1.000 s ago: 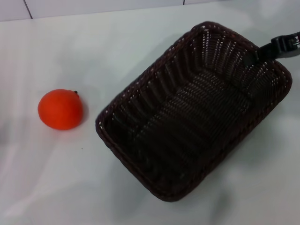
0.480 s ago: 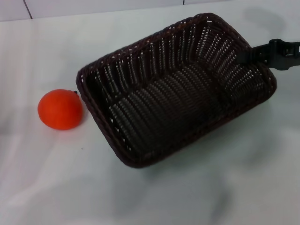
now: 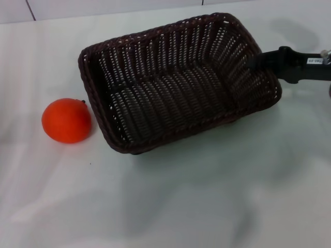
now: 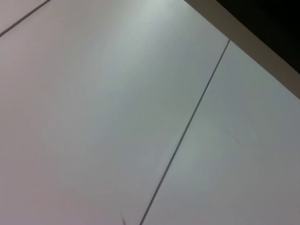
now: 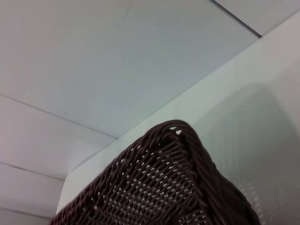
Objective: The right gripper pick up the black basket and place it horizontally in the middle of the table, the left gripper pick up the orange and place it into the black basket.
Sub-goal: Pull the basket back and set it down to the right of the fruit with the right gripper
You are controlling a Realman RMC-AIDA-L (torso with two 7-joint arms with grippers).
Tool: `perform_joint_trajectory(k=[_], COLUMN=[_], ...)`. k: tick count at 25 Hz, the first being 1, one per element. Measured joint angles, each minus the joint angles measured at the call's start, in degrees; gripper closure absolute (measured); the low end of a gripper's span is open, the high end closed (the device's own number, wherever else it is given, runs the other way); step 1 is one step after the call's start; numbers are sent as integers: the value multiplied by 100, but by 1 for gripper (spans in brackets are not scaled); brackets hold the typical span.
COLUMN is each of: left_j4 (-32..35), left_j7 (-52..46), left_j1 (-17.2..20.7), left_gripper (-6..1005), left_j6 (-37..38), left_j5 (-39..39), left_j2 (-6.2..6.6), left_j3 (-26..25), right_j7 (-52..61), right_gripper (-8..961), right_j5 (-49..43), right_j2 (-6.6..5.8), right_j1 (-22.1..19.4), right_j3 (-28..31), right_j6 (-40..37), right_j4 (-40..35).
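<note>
The black basket (image 3: pixel 155 57) is near the middle of the white table (image 3: pixel 181 201), its long side almost level across the head view and its right end slightly farther back. My right gripper (image 3: pixel 257 61) reaches in from the right and is shut on the rim of the basket's right short end. The basket's braided corner also shows in the right wrist view (image 5: pixel 173 187). The basket is empty. The orange (image 3: pixel 66 120) rests on the table just left of the basket's near-left corner, a small gap apart. My left gripper is out of view.
The left wrist view shows only a white surface with a thin dark seam (image 4: pixel 187 126) and a dark strip at one corner. A white tiled wall (image 3: pixel 103 6) runs along the table's far edge.
The right gripper has turned the basket from diagonal to nearly level and carried it left and farther back, so its left end now lies close to the orange. The orange has not moved.
</note>
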Motion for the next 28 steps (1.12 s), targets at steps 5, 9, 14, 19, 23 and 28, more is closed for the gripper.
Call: perform_joint_trajectory(k=[5, 9, 14, 19, 23, 28], left_j4=[3, 4, 4, 4, 4, 2], left_j7=[-11, -13, -7, 15, 19, 20], left_j1=[-12, -22, -30, -57, -86, -114], left_gripper=[215, 215, 215, 214, 214, 215], left_j6=[32, 32, 93, 155, 218, 311], left_j5=[-2, -1, 20, 24, 36, 48], left_j2=[0, 0, 0, 0, 0, 1], left_j3=[2, 2, 2, 1, 2, 29], right_j7=[30, 54, 154, 234, 296, 368], right_gripper=[640, 625, 606, 587, 496, 310], right_j5=[6, 20, 17, 6, 7, 6], right_j2=[193, 250, 257, 238, 215, 129], right_j1=[17, 42, 48, 48, 48, 43], right_j3=[18, 30, 39, 39, 16, 6], right_j6=[-225, -336, -361, -278, -120, 314], right_j4=[15, 67, 141, 142, 142, 83])
